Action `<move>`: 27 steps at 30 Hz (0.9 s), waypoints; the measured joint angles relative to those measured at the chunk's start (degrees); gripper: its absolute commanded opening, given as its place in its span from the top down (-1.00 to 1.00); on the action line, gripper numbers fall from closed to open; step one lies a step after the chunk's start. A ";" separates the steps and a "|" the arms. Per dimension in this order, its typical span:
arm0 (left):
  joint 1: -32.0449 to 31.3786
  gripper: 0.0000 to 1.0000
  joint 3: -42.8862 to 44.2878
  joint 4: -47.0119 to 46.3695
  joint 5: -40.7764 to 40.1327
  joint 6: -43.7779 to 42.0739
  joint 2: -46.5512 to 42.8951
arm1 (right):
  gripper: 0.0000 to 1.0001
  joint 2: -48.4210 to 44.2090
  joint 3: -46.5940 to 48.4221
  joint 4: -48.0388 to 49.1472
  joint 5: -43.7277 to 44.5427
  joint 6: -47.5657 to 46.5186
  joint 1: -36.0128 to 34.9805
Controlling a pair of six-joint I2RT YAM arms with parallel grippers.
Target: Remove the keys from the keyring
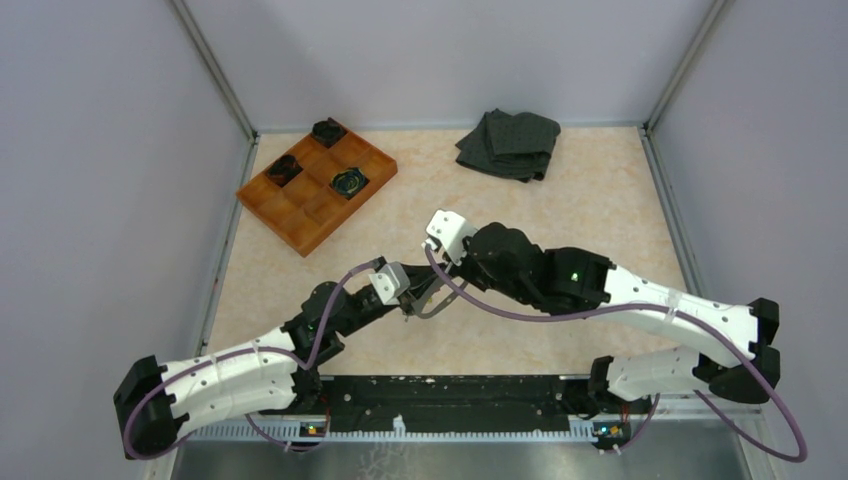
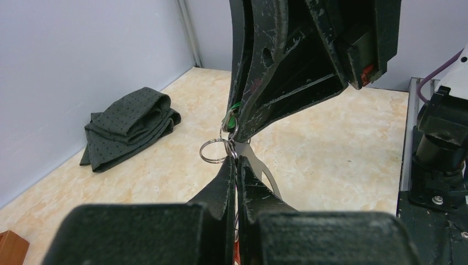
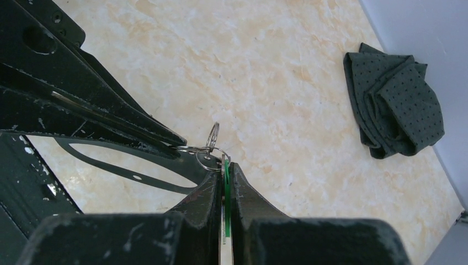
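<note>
**Spotter:** Where's the keyring [image 3: 132, 177]?

**Operator:** I see a thin grey oval loop, hanging slack from 2 small linked split rings [image 3: 212, 136].

**Spotter:** What else is on it?

**Operator:** A flat green-edged key [image 3: 226, 196] stands on edge, pinched at the tips of my right gripper [image 3: 223, 165]. One of the split rings sits clamped in my left gripper [image 2: 234, 163] and is partly hidden.

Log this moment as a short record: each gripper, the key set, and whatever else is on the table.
left gripper: shut on a small split ring on the keyring, a thin oval grey loop
right gripper: shut on a flat key with a green edge
link: small split rings join the two, between the fingertips
height: appears lifted off the table
cloth: dark, folded, far right
tray: orange, far left, holding black round objects
</note>
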State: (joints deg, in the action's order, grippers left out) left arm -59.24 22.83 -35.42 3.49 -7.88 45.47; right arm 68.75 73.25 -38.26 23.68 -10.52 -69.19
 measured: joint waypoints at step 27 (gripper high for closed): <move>-0.17 0.35 -0.02 -0.20 0.04 0.46 2.14 | 1.00 0.11 2.64 -2.60 -8.72 -2.40 1.49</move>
State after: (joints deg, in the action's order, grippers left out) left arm -59.42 22.81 -35.62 3.53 -7.42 47.62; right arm 68.86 75.90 -40.86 14.96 -12.93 -67.70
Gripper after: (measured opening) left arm 0.317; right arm 0.018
